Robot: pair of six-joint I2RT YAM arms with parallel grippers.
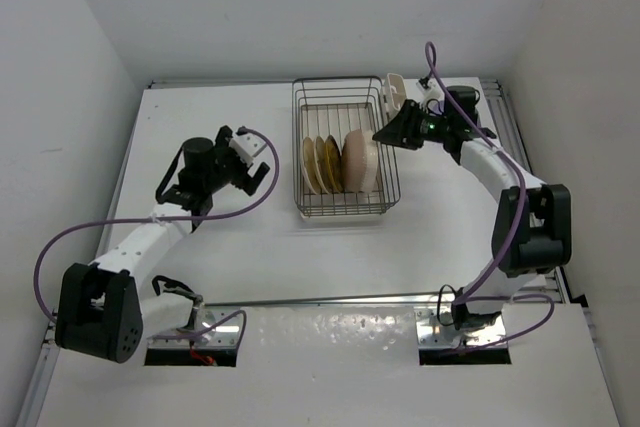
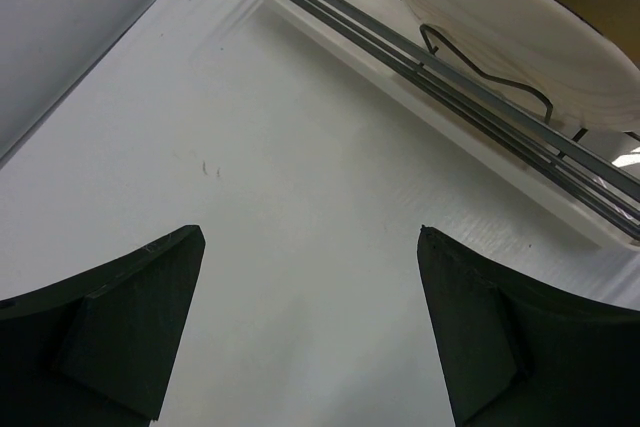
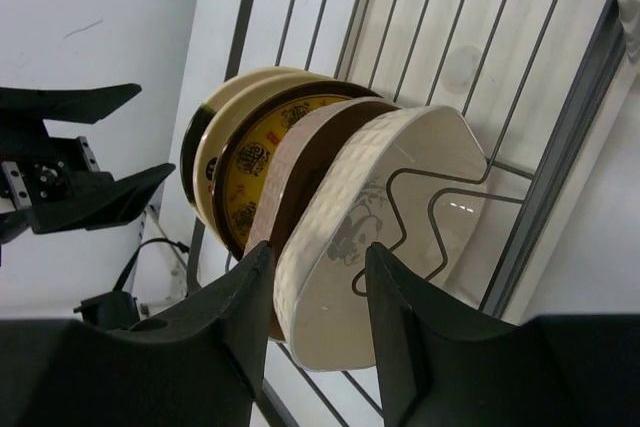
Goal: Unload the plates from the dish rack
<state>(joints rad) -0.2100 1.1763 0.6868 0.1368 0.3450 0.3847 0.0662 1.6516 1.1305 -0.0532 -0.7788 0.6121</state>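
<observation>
Right end effector [image 3: 320, 255] straddles beige plate [image 3: 400, 177] rim, grip unclear; left end effector [image 2: 311, 234] wide.

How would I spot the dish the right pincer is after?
On the table stands a wire dish rack of upright plates. Take the rightmost dish, whose rim the right pincer straddles. It is whitish and squarish; its neighbour is pinkish, others round.

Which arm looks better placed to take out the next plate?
Right. The right gripper has jaws either side of the cream plate in the dish rack; the left gripper hangs open over the table, outside it.
</observation>
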